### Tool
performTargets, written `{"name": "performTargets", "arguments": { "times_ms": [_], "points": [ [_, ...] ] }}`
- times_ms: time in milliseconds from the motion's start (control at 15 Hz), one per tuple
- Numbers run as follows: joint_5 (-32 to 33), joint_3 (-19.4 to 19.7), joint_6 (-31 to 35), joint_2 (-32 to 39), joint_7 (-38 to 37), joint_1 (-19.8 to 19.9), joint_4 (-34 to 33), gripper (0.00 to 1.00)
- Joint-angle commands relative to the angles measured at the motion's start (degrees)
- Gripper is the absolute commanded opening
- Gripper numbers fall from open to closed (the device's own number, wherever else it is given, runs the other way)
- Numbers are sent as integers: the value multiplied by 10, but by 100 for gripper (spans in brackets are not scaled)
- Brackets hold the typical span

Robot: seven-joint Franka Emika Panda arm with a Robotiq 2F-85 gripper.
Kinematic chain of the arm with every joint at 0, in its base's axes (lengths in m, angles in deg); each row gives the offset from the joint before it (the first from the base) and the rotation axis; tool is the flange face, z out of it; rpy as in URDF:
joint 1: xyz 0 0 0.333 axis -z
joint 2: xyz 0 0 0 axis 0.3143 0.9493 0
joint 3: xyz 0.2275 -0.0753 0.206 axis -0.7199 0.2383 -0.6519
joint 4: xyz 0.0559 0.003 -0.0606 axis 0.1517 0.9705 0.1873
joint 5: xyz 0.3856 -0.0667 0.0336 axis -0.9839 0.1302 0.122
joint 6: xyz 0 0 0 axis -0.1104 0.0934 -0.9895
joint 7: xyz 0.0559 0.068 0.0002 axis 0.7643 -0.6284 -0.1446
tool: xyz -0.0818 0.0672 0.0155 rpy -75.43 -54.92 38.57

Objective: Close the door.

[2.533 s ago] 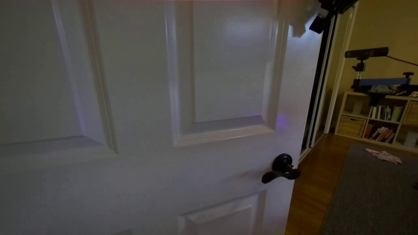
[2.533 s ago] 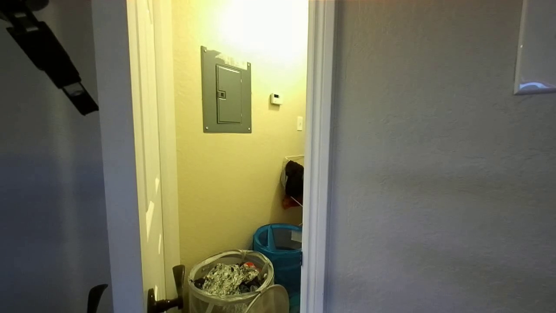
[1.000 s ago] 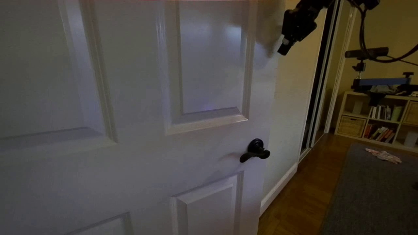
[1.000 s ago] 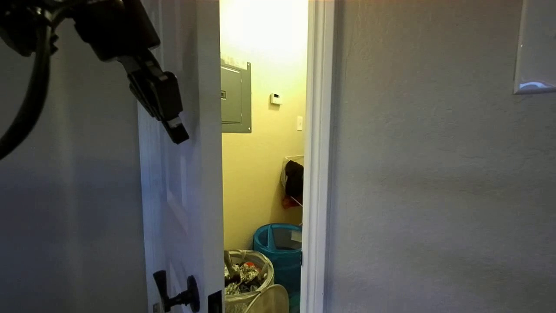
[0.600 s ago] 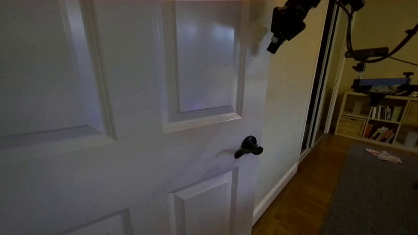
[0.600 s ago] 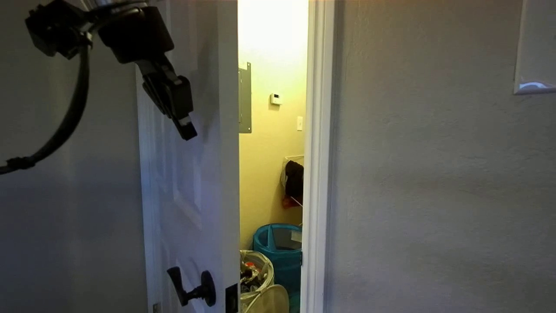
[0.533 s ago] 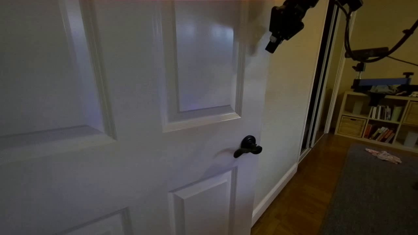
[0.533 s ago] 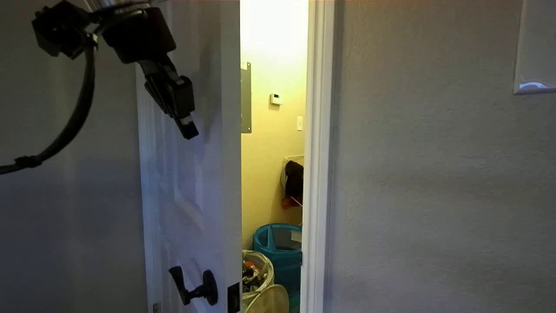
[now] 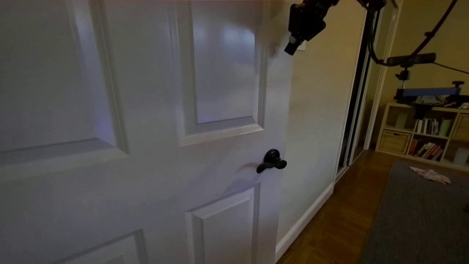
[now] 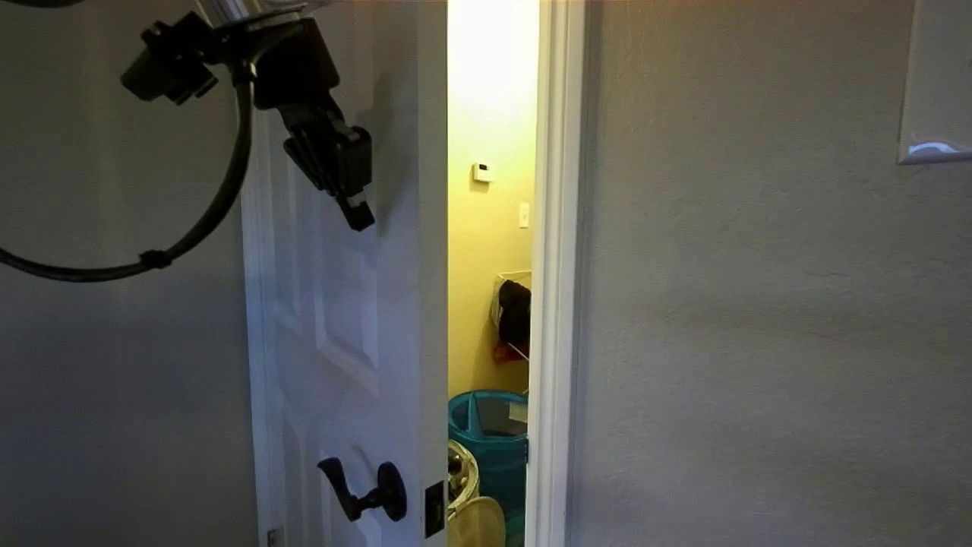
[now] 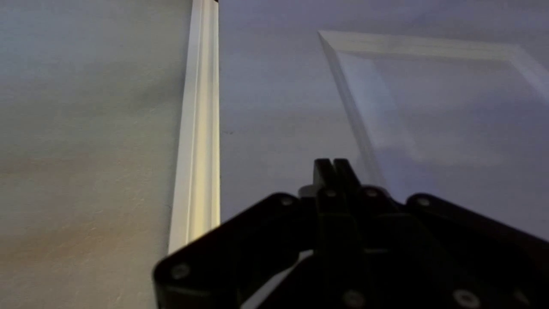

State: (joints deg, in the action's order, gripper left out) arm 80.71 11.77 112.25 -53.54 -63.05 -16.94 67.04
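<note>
Door [image 10: 345, 304] hung ajar, its edge [image 10: 433, 304] apart from the frame [image 10: 553, 273]. Gripper [image 11: 333, 162] was narrow, fingertips [image 11: 324, 169] together on nothing, near the door's face, above the handle [image 9: 272, 158] in both exterior views; contact couldn't be told. Judged risk: pushed aslant, the fingertips could skid over glossy paint, past the edge, and be pinched at the frame; a weak shove could leave the latch plate [image 10: 434, 509] short of home.
</note>
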Motion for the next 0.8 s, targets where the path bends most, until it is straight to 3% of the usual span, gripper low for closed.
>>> {"name": "performTargets", "arguments": {
  "times_ms": [0, 733],
  "points": [
    [9, 10, 10, 38, 17, -4, -44, 6],
    [3, 19, 7, 132, 25, -2, -152, 6]
  ]
}}
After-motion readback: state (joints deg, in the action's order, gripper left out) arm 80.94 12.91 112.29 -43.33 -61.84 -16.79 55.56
